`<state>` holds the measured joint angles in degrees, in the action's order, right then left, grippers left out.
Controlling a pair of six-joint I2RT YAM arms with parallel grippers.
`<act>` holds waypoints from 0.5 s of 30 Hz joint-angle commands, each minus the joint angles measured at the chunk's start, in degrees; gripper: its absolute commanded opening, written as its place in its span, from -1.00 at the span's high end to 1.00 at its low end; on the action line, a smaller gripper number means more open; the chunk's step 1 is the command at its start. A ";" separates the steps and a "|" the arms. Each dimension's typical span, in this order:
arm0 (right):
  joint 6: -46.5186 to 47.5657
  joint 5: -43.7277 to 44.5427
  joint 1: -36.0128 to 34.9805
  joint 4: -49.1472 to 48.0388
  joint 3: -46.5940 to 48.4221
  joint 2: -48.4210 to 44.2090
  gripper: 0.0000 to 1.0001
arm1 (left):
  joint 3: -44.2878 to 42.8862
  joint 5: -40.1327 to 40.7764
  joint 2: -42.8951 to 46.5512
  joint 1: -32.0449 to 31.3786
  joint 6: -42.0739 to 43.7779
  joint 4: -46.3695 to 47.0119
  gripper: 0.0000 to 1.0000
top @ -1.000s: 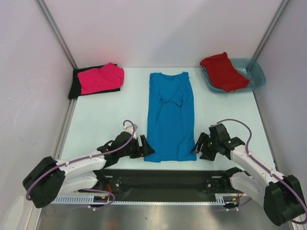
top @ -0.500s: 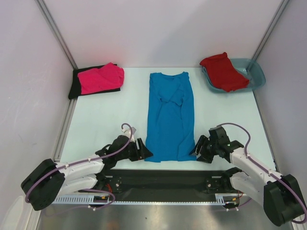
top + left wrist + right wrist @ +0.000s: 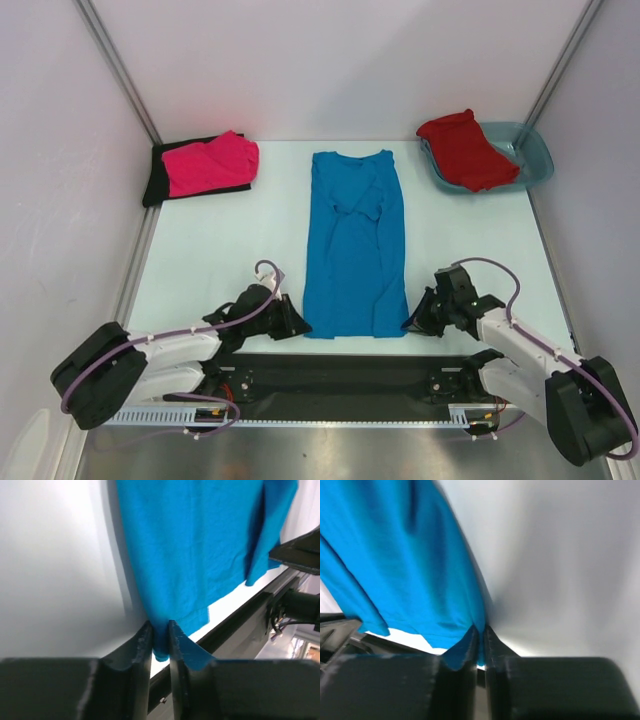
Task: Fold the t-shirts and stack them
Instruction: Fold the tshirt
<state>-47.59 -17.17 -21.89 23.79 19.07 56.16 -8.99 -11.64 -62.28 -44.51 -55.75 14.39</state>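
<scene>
Blue t-shirt [image 3: 354, 245]: lies flat on the worktop [image 3: 230, 240], centre of the scene, long axis running near to far. Collar at the far end, hem at the near end. Both sleeves are folded inward over the chest, so the outline is a narrow strip. The hem stops just short of the black strip [image 3: 340, 372] along the near edge of the worktop.

Left gripper [image 3: 298, 322]: low on the worktop at the near-left hem corner. In the left wrist view the jaws are almost fully closed, with only a thin gap, and the blue corner is pinched between them. A small tab of cloth shows below the jaw tips.

Right gripper [image 3: 411, 322]: low at the near-right hem corner, mirroring the left. In the right wrist view the jaws are closed tight on the blue cloth edge, which runs up and away from the pinch.

Other shirts:
- Pink t-shirt [image 3: 212, 163] lies folded on top of the black t-shirt [image 3: 158, 182], far-left corner of the worktop.
- Red t-shirt [image 3: 465, 148] lies crumpled in the teal tub [image 3: 538, 160], far right, and spills over the tub's left rim.
</scene>
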 commanded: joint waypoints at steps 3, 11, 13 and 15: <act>0.05 0.74 0.09 1.87 -1.67 -3.59 1.00 | 1.26 -1.54 -1.00 0.30 0.81 -0.77 0.94; -2.77 1.26 -3.24 10.12 1.14 -14.57 1.00 | -1.37 -4.44 3.55 0.21 1.17 -5.84 1.00; -4.51 2.31 -4.47 13.46 2.28 -16.16 1.00 | -2.34 -4.79 5.84 0.21 1.43 -8.49 0.99; -5.84 3.45 -6.40 16.36 2.55 -18.54 1.00 | -3.66 -5.41 9.26 0.13 1.78 -13.05 0.99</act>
<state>-50.50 -15.62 -26.13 33.52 18.96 40.05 -9.37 -14.59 -57.30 -44.47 -55.40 7.73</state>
